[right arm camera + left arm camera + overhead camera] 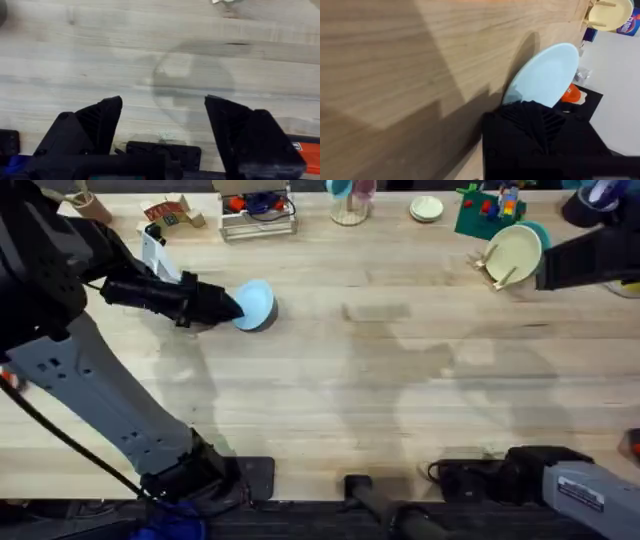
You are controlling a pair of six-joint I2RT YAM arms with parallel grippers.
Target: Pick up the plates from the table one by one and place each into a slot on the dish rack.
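My left gripper [232,308] is shut on the rim of a pale sky-blue plate [256,304] at the table's [330,400] back left. The plate is tilted up on edge, just above or touching the wood. In the left wrist view the blue plate [545,72] sticks out past my black fingers [530,130]. The wooden dish rack [492,268] stands at the back right with a cream plate [513,250] leaning in a slot. My right gripper [164,100] is open and holds nothing, high over bare wood near its base [470,472].
Along the back edge stand a wire basket [258,212] with coloured items, a clear jar [348,205], a small green-rimmed dish [427,208] and a green toy board [488,212]. A dark blurred shape [590,260] reaches in from the right beside the rack.
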